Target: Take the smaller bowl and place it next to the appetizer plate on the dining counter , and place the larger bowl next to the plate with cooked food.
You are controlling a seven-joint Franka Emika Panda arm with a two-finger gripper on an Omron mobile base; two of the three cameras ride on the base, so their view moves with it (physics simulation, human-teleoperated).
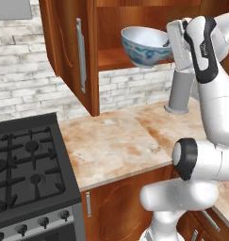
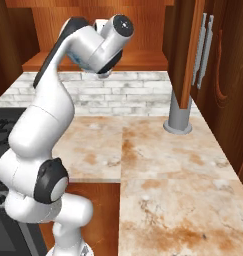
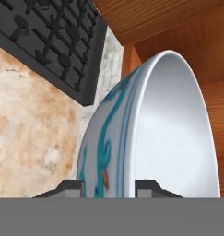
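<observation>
The larger bowl [image 1: 145, 45], rim clamped in the gripper [image 3: 109, 186], hangs tilted, its far side hidden by the arm.

i count one larger bowl [image 1: 145, 46], white with blue-teal pattern. one black stove [image 1: 26, 174]. one marbled worktop [image 1: 120, 141]. one grey cylinder [image 1: 180, 92] standing on it. two open cabinet doors [image 1: 73, 52].

Larger bowl [image 3: 178, 133] in the gripper [image 3: 109, 186]: smooth glazed ceramic look. Below it, marbled stone worktop [image 1: 116, 141]; beside it, glossy wood cabinet [image 1: 69, 52], matt black stove [image 1: 26, 164].
</observation>
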